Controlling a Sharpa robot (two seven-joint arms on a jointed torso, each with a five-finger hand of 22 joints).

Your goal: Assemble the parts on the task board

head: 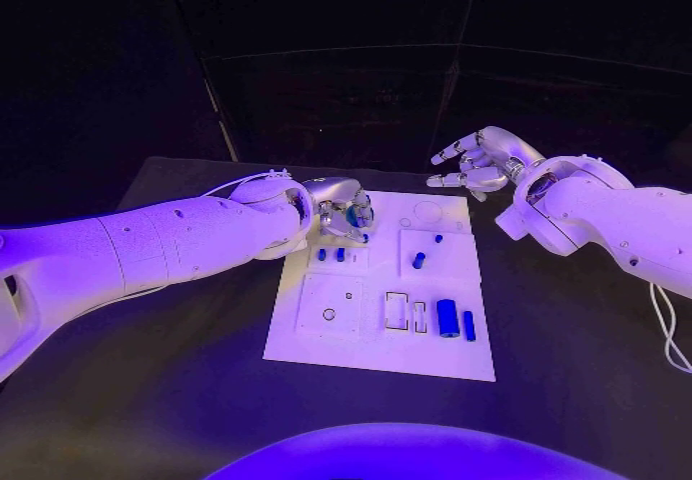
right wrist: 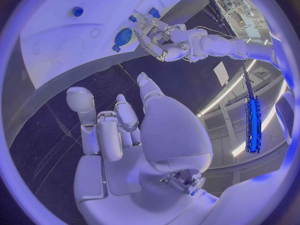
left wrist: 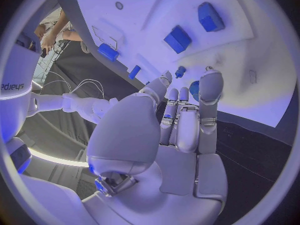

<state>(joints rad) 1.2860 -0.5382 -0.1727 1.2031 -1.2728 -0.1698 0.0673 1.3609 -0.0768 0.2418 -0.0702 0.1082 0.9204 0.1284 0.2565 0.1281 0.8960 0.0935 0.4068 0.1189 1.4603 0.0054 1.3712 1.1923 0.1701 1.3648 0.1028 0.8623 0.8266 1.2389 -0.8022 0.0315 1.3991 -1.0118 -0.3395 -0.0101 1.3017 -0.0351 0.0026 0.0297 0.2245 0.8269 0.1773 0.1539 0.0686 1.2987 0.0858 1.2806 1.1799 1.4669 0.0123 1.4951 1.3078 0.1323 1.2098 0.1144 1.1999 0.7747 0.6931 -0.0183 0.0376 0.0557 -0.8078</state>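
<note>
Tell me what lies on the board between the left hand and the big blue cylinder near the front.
In the head view, two small blue pegs stand between the left hand and the big blue cylinder, then white board.

- task board [head: 433,345]: white, matt, smooth, looks like plastic
- parts [head: 447,318]: blue, smooth, slight sheen, plastic look
- table [head: 173,400]: black, matt
- left hand [head: 343,212], right hand [head: 476,162]: silvery, glossy, metallic finish
- arm shells [head: 159,245]: white, glossy, hard plastic
</note>
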